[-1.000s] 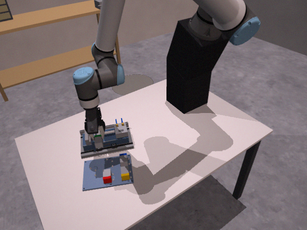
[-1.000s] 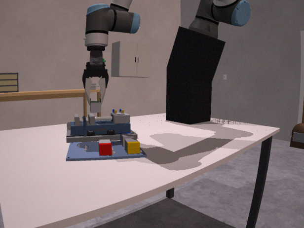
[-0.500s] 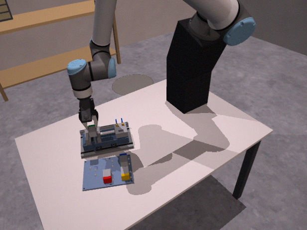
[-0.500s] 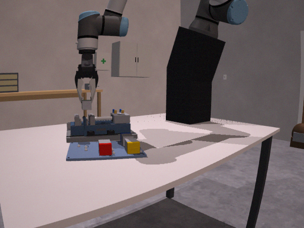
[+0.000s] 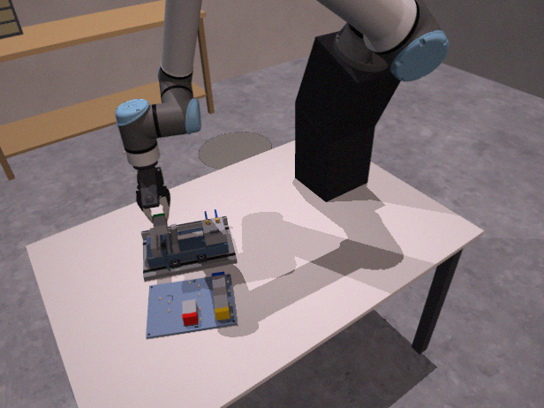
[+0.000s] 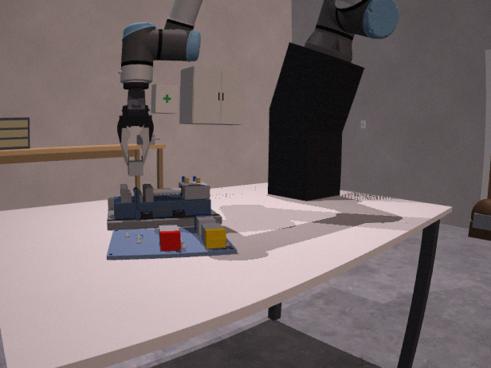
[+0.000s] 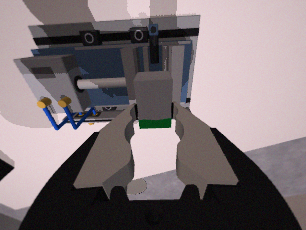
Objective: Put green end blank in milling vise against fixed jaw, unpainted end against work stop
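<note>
No readable text; only a green cross on a white wall box [image 6: 163, 98].
</note>
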